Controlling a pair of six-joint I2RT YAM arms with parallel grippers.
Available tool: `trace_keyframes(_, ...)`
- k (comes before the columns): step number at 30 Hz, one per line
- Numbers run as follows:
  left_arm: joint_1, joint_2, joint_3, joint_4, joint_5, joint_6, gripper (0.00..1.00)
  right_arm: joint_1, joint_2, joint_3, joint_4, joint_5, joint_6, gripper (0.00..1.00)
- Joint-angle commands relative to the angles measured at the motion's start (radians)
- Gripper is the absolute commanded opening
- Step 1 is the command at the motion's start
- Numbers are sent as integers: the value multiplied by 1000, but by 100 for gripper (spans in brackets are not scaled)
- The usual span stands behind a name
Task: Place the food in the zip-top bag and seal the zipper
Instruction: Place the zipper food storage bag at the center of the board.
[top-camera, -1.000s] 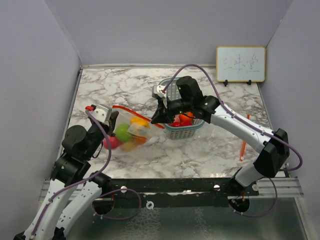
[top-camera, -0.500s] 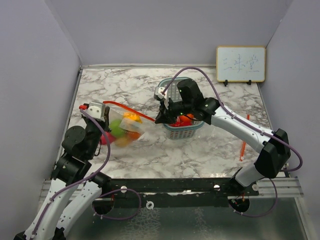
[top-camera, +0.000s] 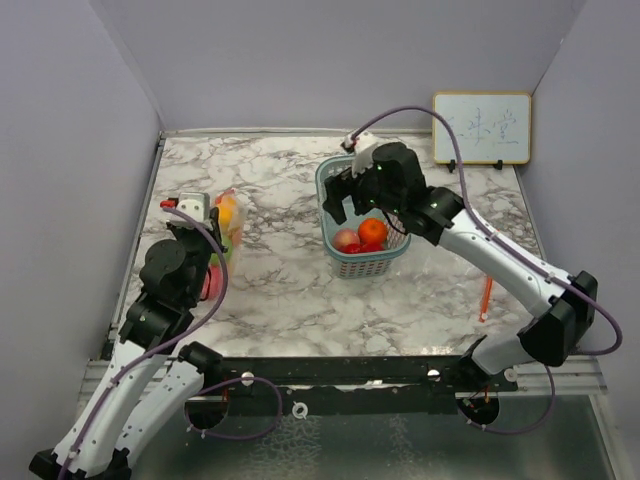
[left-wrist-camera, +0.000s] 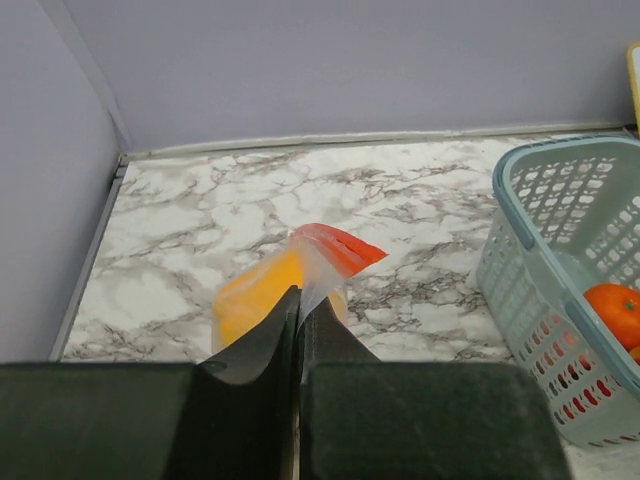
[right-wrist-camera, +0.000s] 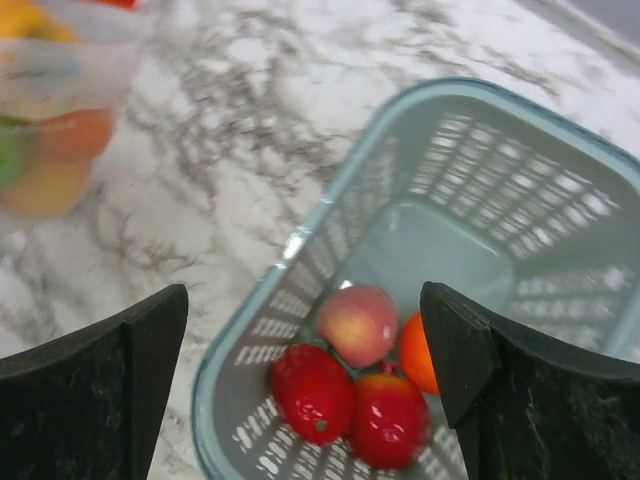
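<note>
My left hand (left-wrist-camera: 298, 335) is clamped shut, its fingers pressed together on the clear, crinkly plastic film of the zip-top bag (left-wrist-camera: 318, 272). The grip sits just below the thin red-orange zipper (left-wrist-camera: 338, 245), which peaks up at the centre of the left wrist view. A yellow-orange toy fruit (left-wrist-camera: 255, 295) shows through the film right beyond the fingers.

From the top camera the bag hangs bunched beside that hand at the left edge of the white-and-grey marble counter (top-camera: 280, 190). I cannot tell whether its bottom rests on the counter. In the upper left corner of the right wrist view the bag is blurred, with green, orange and yellow pieces inside.

My right hand (right-wrist-camera: 303, 300) is spread wide with nothing between its fingers, and it hovers over the teal mesh plastic basket (right-wrist-camera: 480, 95). The basket stands at the centre of the top view, well apart from the bag. In it lie a peach-coloured fruit (right-wrist-camera: 358, 322), two glossy red fruits (right-wrist-camera: 313, 392) and an orange fruit (right-wrist-camera: 415, 352), all crowded together in one corner.

A small framed whiteboard (top-camera: 481, 128) leans against the back wall at upper right. A thin orange stick (top-camera: 486, 297) lies on the counter at the right.
</note>
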Motion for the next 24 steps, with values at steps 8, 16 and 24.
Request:
trace_keyframes(8, 6, 112, -47, 70, -10, -180, 75, -428, -123, -174, -134, 408, 404, 100)
trace_keyframes(16, 6, 108, -40, 101, 269, -124, 99, -508, 169, -121, -207, 424, 478, 100)
trace_keyframes(24, 7, 81, -81, 124, 323, -72, 99, -507, 312, -145, -146, 395, 473, 100)
